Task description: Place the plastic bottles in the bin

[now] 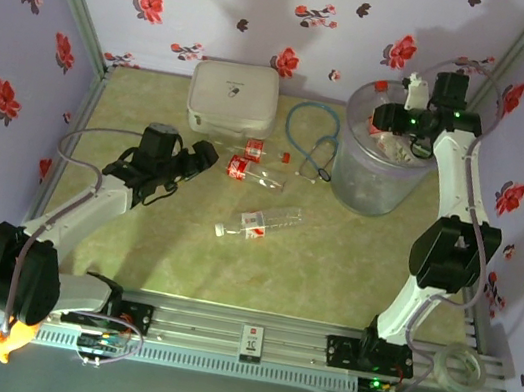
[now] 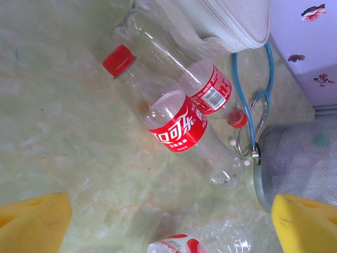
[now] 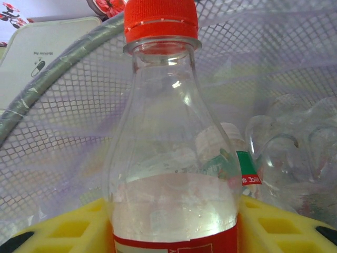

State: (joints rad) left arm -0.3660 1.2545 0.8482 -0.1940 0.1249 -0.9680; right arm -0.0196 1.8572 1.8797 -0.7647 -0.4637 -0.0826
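Note:
My right gripper (image 1: 394, 118) hangs over the mouth of the bin (image 1: 381, 166), opening around a clear bottle with a red cap and red label (image 3: 168, 158), upright between the yellow fingers (image 3: 68, 229). Inside the bin's mesh-like wall (image 3: 63, 116) lie several bottles (image 3: 284, 142). Three bottles lie on the table: two red-labelled ones (image 1: 243, 168) (image 1: 255, 151) side by side, and a white-and-red-labelled one (image 1: 262, 223) nearer me. My left gripper (image 1: 206, 158) is open just left of the pair. In its wrist view the red-labelled bottles (image 2: 176, 129) (image 2: 210, 92) lie ahead, apart from the yellow fingers (image 2: 31, 224).
A white rectangular case (image 1: 233, 97) sits at the back, touching the farther bottle. A blue stethoscope (image 1: 314, 144) lies between the case and the bin. Flowered walls close in the back and both sides. Bare green tabletop (image 1: 332, 259) spreads in front of the bin.

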